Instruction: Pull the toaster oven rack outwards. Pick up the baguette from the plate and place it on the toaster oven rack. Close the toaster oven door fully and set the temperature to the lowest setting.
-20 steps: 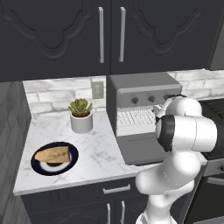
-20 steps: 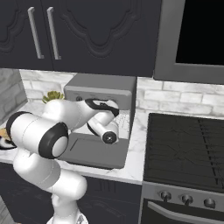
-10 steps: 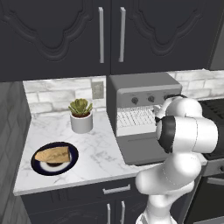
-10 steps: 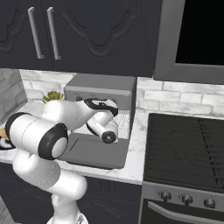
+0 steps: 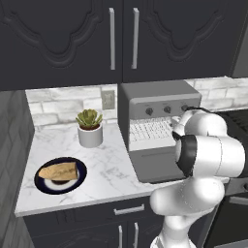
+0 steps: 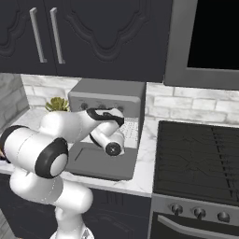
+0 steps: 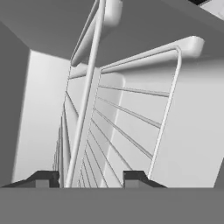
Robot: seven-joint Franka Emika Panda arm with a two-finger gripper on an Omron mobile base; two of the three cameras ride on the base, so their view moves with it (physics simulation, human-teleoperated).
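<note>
The grey toaster oven [image 5: 155, 94] stands on the counter with its door [image 5: 155, 167] dropped flat towards me. Inside it lies the wire rack [image 5: 147, 130]. My arm reaches into the oven mouth from the right. In the hand view my gripper [image 7: 92, 178] is open, and its two fingertips [image 7: 46, 178] straddle the rack's [image 7: 127, 131] raised front wire with a gap on the right side. The baguette [image 5: 59, 171] lies on the dark plate [image 5: 48, 188] at the counter's front left, far from the hand. Three knobs [image 5: 167, 109] line the oven's upper panel.
A potted succulent [image 5: 89, 127] stands left of the oven, between it and the plate. A dark stove [image 6: 200, 154] adjoins the counter on the right, under a microwave [image 6: 205, 37]. Dark cabinets hang above.
</note>
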